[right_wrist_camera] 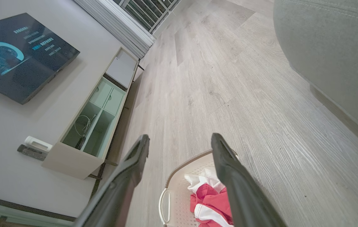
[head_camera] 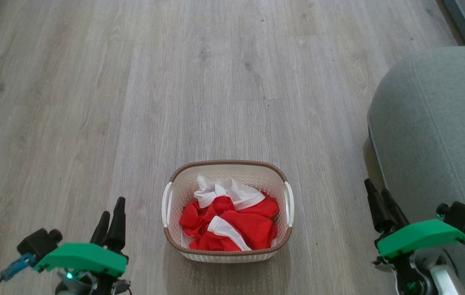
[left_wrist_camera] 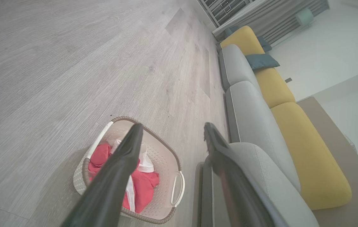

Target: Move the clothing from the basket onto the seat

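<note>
Task not yet begun, by the look of it. Soft bright red white-trimmed clothing (head_camera: pixel 232 223) all heaped inside small cream-white perforated plastic brown-rimmed basket (head_camera: pixel 228 163), on pale wood-plank floor (head_camera: pixel 175 82), straight ahead. Large grey fabric-upholstered seat (head_camera: pixel 437 131) off to the right, near basket but apart from it. Left gripper (head_camera: pixel 112 209) low at left of basket, jaws apart, nothing held. Right gripper (head_camera: pixel 376 187) just in front of seat edge, likewise apart and empty.

Likely trouble from here:
- Pinching only the top white collar part (head_camera: pixel 216 192): prob. lifts one layer, w/ the rest left in basket or trailing out and dropping on floor en route.
- Going too deep: prob. snagging in the perforations, then light basket lifting or tipping along w/ the fabric.
- Approaching off-centre: knocking a white side handle (head_camera: pixel 166 205), shoving basket across smooth floor.
- Right arm v. close to seat: risk of brushing its edge on any inward swing w/o clearance.
- Releasing too near rounded seat edge: soft fabric apt to slide off.
</note>
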`<state>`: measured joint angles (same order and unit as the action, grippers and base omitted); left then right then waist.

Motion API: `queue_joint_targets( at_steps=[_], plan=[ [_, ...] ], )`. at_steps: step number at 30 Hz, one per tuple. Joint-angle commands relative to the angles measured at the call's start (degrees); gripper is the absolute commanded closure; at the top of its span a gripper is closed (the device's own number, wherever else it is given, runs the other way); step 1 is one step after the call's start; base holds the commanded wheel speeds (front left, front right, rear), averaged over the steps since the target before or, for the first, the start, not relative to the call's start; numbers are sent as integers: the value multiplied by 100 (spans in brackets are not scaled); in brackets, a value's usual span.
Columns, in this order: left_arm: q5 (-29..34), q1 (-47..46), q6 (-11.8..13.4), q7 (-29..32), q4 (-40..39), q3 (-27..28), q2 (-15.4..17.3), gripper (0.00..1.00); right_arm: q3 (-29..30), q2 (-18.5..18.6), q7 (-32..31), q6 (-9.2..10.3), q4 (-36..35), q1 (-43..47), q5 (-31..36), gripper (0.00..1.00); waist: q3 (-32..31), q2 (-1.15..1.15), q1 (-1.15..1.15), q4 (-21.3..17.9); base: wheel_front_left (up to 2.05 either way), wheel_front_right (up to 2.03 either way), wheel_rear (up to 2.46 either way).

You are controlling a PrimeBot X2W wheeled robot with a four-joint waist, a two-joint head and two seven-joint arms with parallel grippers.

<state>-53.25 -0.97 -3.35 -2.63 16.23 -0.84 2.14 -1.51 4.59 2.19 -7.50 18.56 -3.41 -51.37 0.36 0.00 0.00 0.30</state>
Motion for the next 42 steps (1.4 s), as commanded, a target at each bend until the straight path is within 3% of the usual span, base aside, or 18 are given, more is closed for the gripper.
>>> queue_joint_targets(
  at_steps=[1,21,42],
  plan=[
    [99,-272,7,-50,-204,50,51,0,-66,121,79,0,-181,-288,105,0,0,0,0,1,0,0,0],
    [1638,-267,203,-402,-300,-135,109,0,-528,275,436,1,95,-347,1516,0,-7,0,0,17,0,0,0],
    [3075,-239,359,-737,-418,-207,145,0,-594,294,775,1,121,-269,2886,0,21,0,0,-59,0,0,0]
  ],
)
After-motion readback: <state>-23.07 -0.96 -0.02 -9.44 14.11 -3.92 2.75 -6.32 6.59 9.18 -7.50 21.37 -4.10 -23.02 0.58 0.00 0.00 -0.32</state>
